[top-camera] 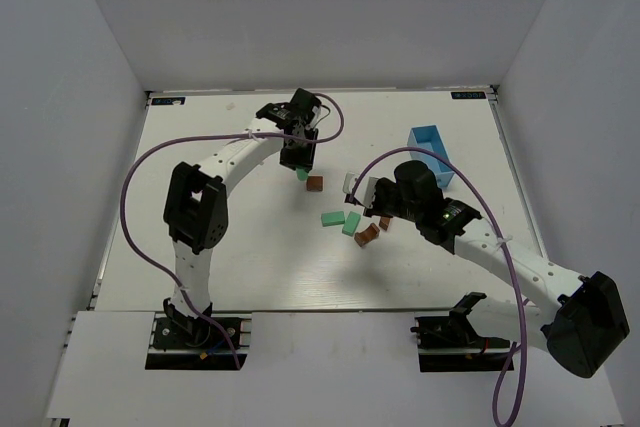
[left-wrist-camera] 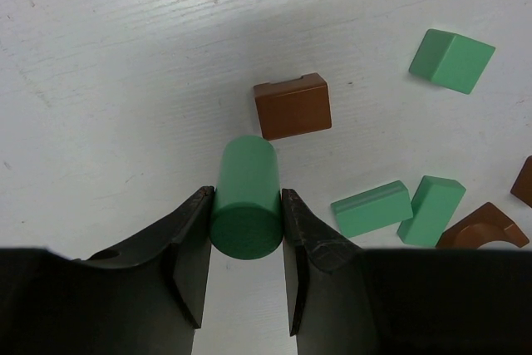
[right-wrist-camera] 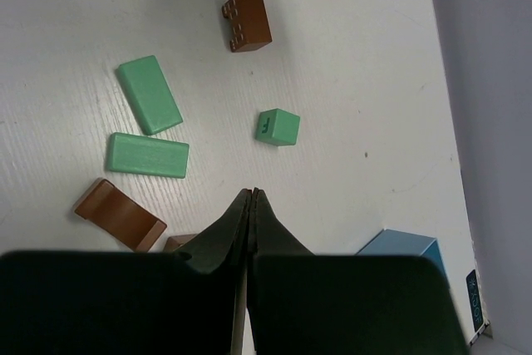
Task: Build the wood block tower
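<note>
The white desk (top-camera: pixel 250 267) sat between plain grey walls (top-camera: pixel 70 147). The left gripper (left-wrist-camera: pixel 247 205) was narrow and squeezed a green round block (left-wrist-camera: pixel 246 180), near a brown block (left-wrist-camera: pixel 292 106). Other wood blocks (top-camera: pixel 333 218) lay loose mid-desk. The right gripper (right-wrist-camera: pixel 252 201) was pressed together, holding nothing.

I can read nothing for certain in any of my views. From the top camera I see two small dark stickers at the far corners of the surface (top-camera: pixel 250 267), the left sticker (top-camera: pixel 170 100) and the right sticker (top-camera: pixel 468 95), but their print is too small to make out. My right wrist camera catches a dark label (right-wrist-camera: pixel 472 309) at the surface's edge with pale characters, too blurred to read. A green cube (right-wrist-camera: pixel 278 126) bears a tiny dark mark I cannot decipher.
</note>
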You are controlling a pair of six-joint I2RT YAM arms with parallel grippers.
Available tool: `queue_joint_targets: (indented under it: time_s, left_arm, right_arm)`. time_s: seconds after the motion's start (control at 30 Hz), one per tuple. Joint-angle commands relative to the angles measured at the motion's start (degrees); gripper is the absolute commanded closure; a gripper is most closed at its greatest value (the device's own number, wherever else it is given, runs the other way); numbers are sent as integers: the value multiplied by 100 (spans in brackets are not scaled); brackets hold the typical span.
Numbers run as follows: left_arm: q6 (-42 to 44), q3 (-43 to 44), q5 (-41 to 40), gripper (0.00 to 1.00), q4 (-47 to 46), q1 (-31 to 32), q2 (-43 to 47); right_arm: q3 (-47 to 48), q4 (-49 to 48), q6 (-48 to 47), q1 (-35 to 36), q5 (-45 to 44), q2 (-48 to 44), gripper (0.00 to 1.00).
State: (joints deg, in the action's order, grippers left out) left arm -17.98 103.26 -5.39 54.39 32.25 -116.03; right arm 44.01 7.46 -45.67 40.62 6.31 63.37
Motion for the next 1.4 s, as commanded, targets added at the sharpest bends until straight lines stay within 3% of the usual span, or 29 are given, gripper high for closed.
queue_joint_targets:
  time_s: [0.0, 0.37, 1.37]
  left_arm:
    - [57, 221, 142, 100, -43, -17, -25]
    - [163, 448, 503, 98, -157, 36, -254]
    - [374, 1003, 451, 93, 230, 88, -720]
  right_arm:
    - [-15, 36, -65, 25, 2, 17, 100]
    - [-6, 115, -91, 16, 46, 52, 100]
    - [11, 185, -100, 25, 72, 105, 100]
